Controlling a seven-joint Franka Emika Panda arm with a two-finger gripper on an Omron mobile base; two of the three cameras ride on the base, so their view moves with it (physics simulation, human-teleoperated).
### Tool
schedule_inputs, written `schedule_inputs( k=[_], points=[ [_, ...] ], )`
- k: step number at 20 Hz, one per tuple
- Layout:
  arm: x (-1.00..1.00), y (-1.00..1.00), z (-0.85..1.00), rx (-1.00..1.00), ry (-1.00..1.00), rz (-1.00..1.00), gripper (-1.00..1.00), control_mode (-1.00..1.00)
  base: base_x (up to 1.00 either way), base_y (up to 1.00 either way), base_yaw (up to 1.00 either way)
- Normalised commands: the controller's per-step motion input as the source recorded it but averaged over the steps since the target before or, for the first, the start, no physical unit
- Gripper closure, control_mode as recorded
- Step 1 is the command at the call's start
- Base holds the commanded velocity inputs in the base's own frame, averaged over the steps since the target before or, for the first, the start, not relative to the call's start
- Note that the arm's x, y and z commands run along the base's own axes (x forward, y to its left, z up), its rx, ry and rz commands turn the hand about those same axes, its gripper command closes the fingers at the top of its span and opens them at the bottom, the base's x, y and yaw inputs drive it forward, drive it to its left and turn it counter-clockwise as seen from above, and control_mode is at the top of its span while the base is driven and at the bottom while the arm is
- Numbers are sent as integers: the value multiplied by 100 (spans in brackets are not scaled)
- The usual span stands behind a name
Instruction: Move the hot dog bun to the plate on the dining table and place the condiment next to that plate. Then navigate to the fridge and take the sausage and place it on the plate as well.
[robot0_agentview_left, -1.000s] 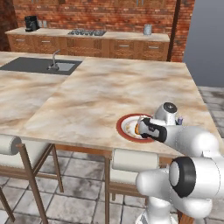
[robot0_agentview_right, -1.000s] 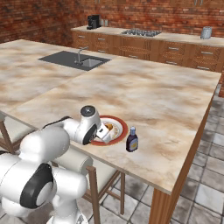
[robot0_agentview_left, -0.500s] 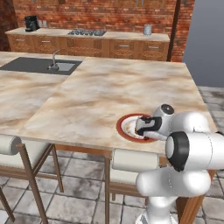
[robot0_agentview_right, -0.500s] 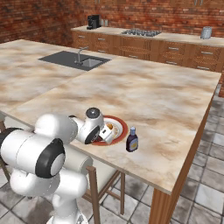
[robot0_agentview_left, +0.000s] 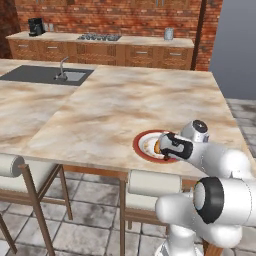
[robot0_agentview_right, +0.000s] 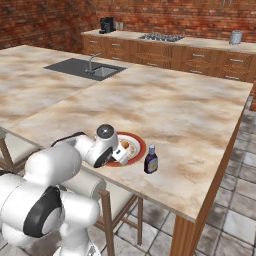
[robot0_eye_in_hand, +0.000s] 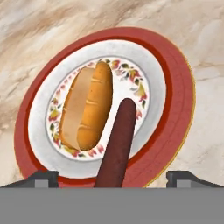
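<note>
**Sausage let go over the plate**

Sausage (robot0_eye_in_hand: 117, 146) lies centre-low in the hand view, beside the hot dog bun (robot0_eye_in_hand: 87, 111) on the plate (robot0_eye_in_hand: 175, 100). Hand (robot0_eye_in_hand: 111, 177) hovers just above, fingers spread wide on either side, gripping nothing. Judged the closing step; next, lift straight away without nudging either. Condiment (robot0_agentview_right: 150, 160) stands just beside the plate on the desk (robot0_agentview_right: 190, 115); nothing blocks.
</note>
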Motion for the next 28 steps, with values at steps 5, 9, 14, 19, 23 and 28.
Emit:
schedule_inputs(
  k=[5,9,14,19,23,28],
  points=[
    [-50,2,78,0,0,0,-100,-100,0,0,0],
    [-76,2,61,0,0,0,-100,-100,0,0,0],
    [-78,0,63,0,-1,0,-100,-100,0,0,0],
    [-76,0,55,0,0,0,-100,-100,0,0,0],
    [-65,0,47,0,-2,0,-100,-100,0,0,0],
    [-56,0,44,0,-6,0,-100,-100,0,0,0]
  ],
)
